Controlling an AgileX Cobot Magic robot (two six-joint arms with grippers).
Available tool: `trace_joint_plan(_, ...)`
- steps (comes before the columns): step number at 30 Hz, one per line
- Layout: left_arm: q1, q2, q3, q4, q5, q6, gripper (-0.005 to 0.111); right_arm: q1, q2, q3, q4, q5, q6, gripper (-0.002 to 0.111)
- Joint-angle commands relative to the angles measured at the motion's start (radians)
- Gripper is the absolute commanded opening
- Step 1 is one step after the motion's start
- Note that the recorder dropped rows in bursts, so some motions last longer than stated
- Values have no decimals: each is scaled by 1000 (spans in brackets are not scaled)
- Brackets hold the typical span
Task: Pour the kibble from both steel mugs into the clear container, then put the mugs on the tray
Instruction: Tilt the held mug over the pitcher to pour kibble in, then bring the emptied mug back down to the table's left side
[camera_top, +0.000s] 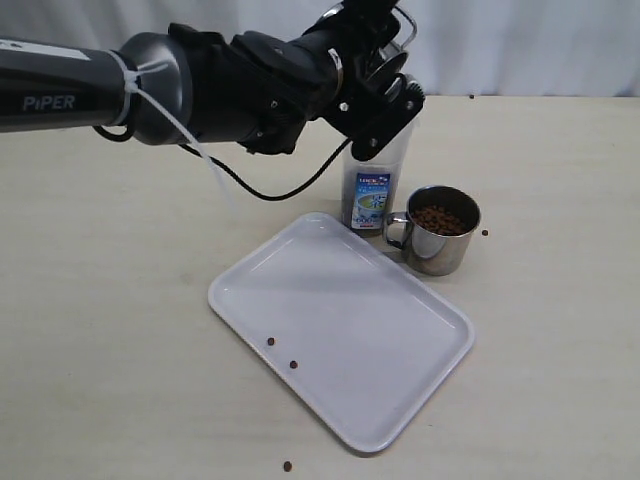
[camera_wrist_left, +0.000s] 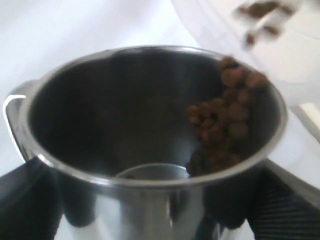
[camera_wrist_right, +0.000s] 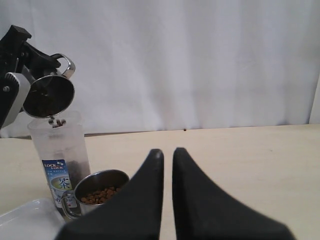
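Up above the clear container (camera_top: 378, 185), the left gripper (camera_top: 385, 95) clamps the held mug (camera_wrist_left: 150, 150) from either side, its black fingers (camera_wrist_left: 25, 200) set wide against the steel wall. This mug is tipped well over. Its long axis slants down, so the mouth faces the container's open top, and the loop handle sits on the upper side. Inside it, the kibble (camera_wrist_left: 225, 120) has slid into a heap against the low part of the rim, and in the right wrist view a few pellets hang in the air between the lip and the container's mouth.

The container stands upright on the table (camera_top: 120, 330), label facing forward, just beyond the far corner of the tray (camera_top: 340, 330). Just beside it, on the right in the exterior view, the second mug (camera_top: 440, 230) stands upright, filled with pellets, its handle turned toward the tray. Two loose pellets (camera_top: 270, 341) lie on the tray, and others are scattered on the table.

The right gripper (camera_wrist_right: 167, 152) is high over the table, well apart, its jaws pressed nearly together on nothing.
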Motion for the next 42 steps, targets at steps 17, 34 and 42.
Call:
trace_joint_plan(17,-23,-8,-30,2,-3,291,0,4,-3,3,2,-1,-9,5)
trace_joint_plan(34,-36,-8,-32,2,-2,569,0,4,-3,3,2,-1,-9,5)
trace_joint_plan(42,-36,-9,-32,2,-6,569,0,4,-3,3,2,-1,-9,5)
